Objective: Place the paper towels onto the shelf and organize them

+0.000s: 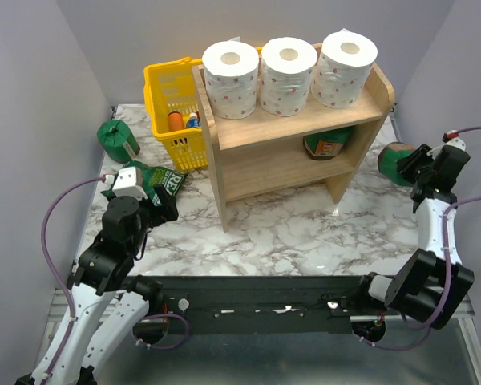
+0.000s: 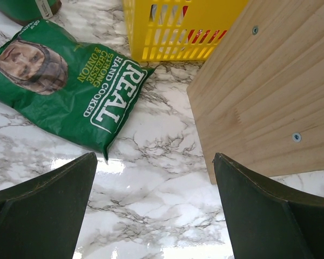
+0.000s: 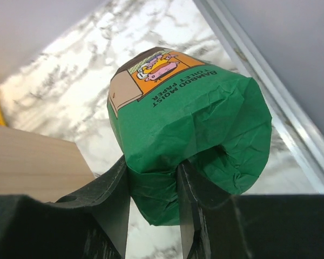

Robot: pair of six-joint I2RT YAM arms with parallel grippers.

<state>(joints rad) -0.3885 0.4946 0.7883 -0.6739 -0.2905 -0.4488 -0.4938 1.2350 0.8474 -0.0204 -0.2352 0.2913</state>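
Three white dotted toilet paper rolls (image 1: 289, 64) stand in a row on the top tier of the wooden shelf (image 1: 280, 156). One green-wrapped roll (image 1: 329, 144) lies on the lower tier. Another green roll (image 1: 116, 138) stands at the far left; its edge shows in the left wrist view (image 2: 21, 8). My right gripper (image 1: 414, 172) (image 3: 151, 178) is shut on a third green roll (image 1: 393, 163) (image 3: 189, 113) to the right of the shelf, one finger in its folded end. My left gripper (image 1: 164, 204) (image 2: 154, 162) is open and empty over the table, left of the shelf's side panel (image 2: 270, 91).
A flat green "REAL" bag (image 1: 156, 180) (image 2: 70, 81) lies just beyond my left gripper. A yellow basket (image 1: 164, 120) (image 2: 173, 27) with bottles stands behind the shelf's left side. Grey walls close in on both sides and a metal rail runs along the table's right edge (image 3: 259, 70).
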